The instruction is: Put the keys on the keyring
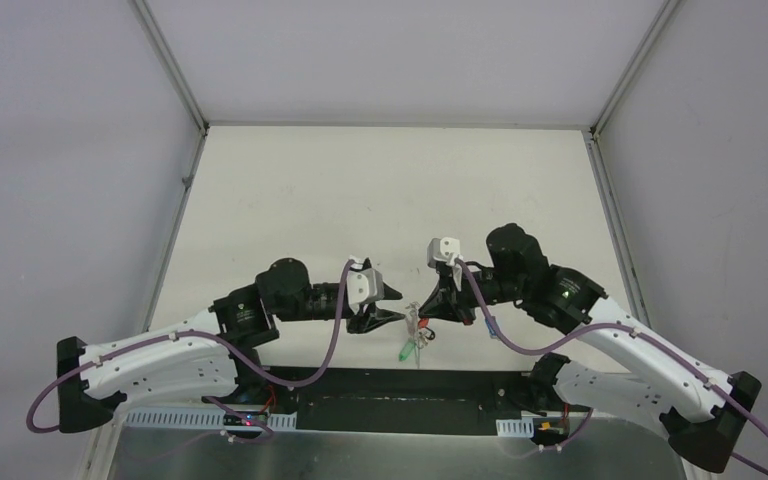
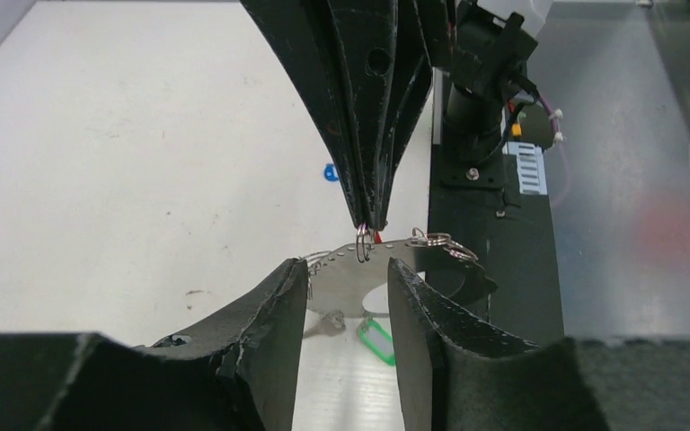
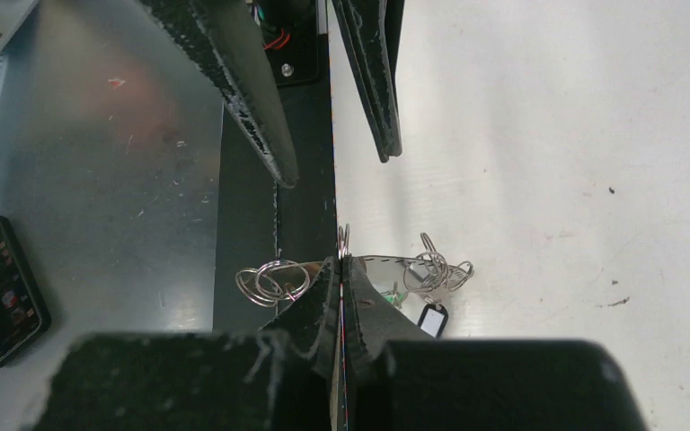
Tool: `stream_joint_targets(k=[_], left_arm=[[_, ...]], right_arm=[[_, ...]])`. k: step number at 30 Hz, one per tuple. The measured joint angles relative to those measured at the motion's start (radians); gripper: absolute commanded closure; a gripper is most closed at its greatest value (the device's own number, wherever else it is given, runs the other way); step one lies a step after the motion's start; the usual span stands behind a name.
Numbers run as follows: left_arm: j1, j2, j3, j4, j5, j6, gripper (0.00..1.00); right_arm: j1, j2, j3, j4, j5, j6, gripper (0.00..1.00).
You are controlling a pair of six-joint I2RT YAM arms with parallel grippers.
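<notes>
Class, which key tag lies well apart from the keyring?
The blue tag, alone on the table; the green tag and black tag sit by the keyring.

arms point(image 1: 150, 362): white shells, black joints | cables point(image 1: 338, 320): purple | gripper fingers point(image 2: 265, 332): black

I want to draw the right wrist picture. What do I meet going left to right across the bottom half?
phone → bunch of rings → shut right fingers → black tag
</notes>
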Motion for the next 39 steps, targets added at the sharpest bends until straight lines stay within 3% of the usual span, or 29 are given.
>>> stream_joint_targets(k=[10,17,24,29,32,35,37,39], left_arm=[[0.0,0.145,0.077,-0.118,0.005,0.013,0.58],[-0.013,0.24,0.097,-0.116,0.027,0.007,0.8],[-0.013,0.242,0.097,-0.086,0.042,0.007,0.77],[-0.019,0.242,0.097,-0.069,0.052,0.007,1.0],[-0.019,0.242,0.097,-0.068,0.058,0.005,1.0],[-0.019,0.241,0.097,-0.066,0.06,0.005,1.0],[-0.019,0.24,0.097,-0.066,0.06,0.005,1.0],[-0.019,0.234,0.093,-0.061,0.059,0.002,1.0]], right_arm=[[0.0,0.094,0.103,-0.154,0.029,-0.01,1.0],[0.0,0.127,0.126,-0.194,0.033,-0.005,1.0],[0.0,0.127,0.126,-0.197,0.033,0.002,1.0],[0.0,0.127,0.126,-0.198,0.032,0.004,1.0],[0.0,0.127,0.126,-0.201,0.031,0.004,1.0],[0.0,0.127,0.126,-0.201,0.035,0.005,0.82],[0.0,0.126,0.126,-0.197,0.044,0.012,0.61],[0.0,0.117,0.124,-0.182,0.059,0.015,0.5]])
